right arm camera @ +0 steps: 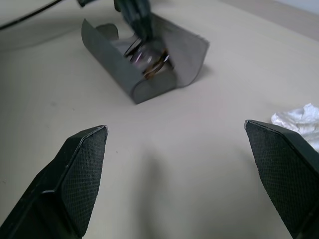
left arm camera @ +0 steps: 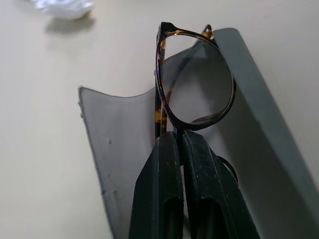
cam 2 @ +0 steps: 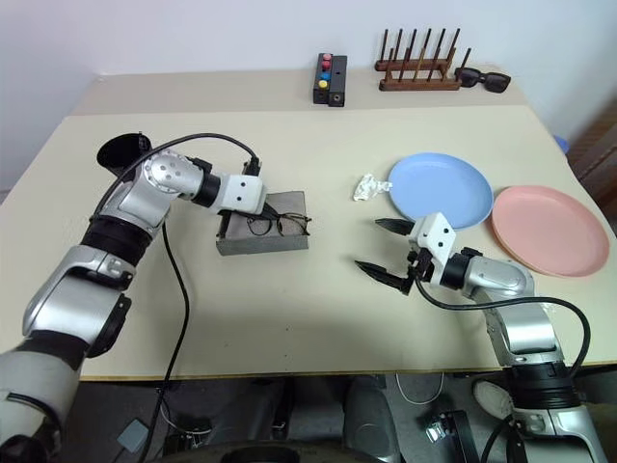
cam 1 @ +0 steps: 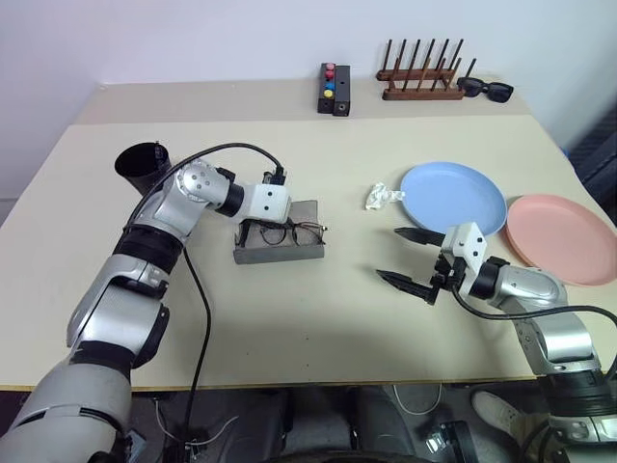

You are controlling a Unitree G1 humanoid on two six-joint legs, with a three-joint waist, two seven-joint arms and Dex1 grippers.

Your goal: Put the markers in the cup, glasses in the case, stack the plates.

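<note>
My right claw (cam 1: 410,258) hangs wide apart over the surface (cam 1: 318,318), grasping nothing. Just behind it sit the blue plate (cam 1: 463,193) and the pink plate (cam 1: 569,236), side by side. My left claw (left arm camera: 180,149) is clenched on the glasses (left arm camera: 197,79), right over the open grey case (cam 1: 280,246). Behind that arm stands the black cup (cam 1: 143,164).

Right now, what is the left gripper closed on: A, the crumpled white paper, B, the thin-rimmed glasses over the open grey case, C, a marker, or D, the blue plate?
B: the left gripper has its black fingers pinched shut on the glasses, holding them over the open case.
</note>
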